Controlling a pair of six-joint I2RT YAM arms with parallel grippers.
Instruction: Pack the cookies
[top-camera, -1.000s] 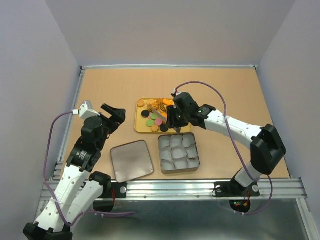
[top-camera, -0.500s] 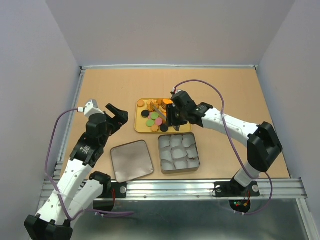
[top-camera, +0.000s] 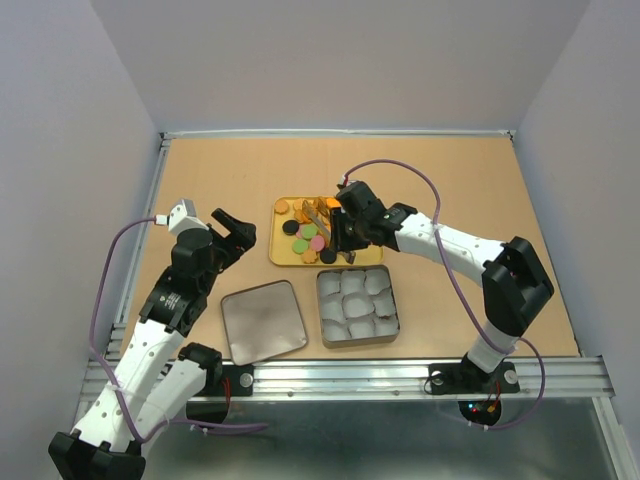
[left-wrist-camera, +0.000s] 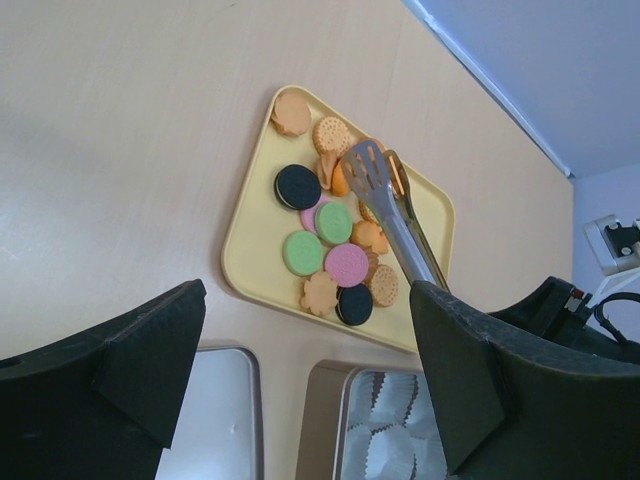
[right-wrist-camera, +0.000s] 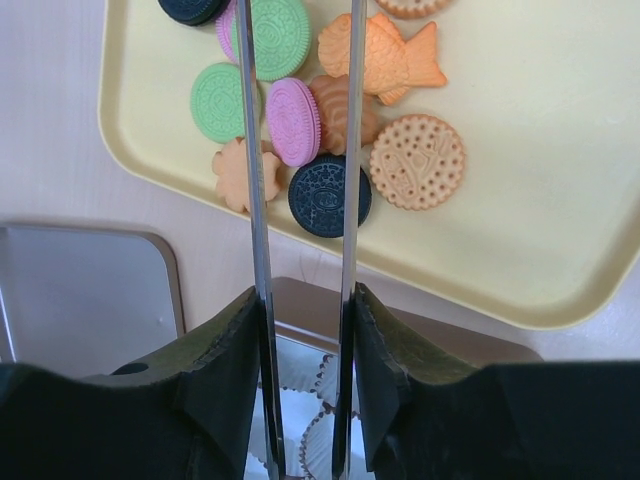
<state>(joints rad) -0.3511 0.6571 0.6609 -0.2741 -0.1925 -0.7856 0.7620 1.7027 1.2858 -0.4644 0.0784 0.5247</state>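
The cookies (top-camera: 305, 234) lie on a yellow tray (top-camera: 280, 256): tan, pink, green and black discs and some orange shapes. My right gripper (top-camera: 346, 234) is shut on metal tongs (top-camera: 320, 212) that reach out over the tray's far part. In the right wrist view the two tong arms (right-wrist-camera: 252, 150) run between my fingers (right-wrist-camera: 225, 350), over a pink cookie (right-wrist-camera: 292, 120) and a black cookie (right-wrist-camera: 328, 195); the tong tips are out of frame. My left gripper (top-camera: 232, 230) is open and empty, above the table left of the tray.
An open metal tin (top-camera: 357, 305) lined with white paper cups sits just in front of the tray. Its lid (top-camera: 262, 320) lies flat to the tin's left. The left wrist view shows the tray rim (left-wrist-camera: 240, 250), the tongs (left-wrist-camera: 395, 220) and the tin (left-wrist-camera: 330, 420).
My right gripper has moved the tongs a little left and farther over the tray. My left arm has hardly moved, still open.
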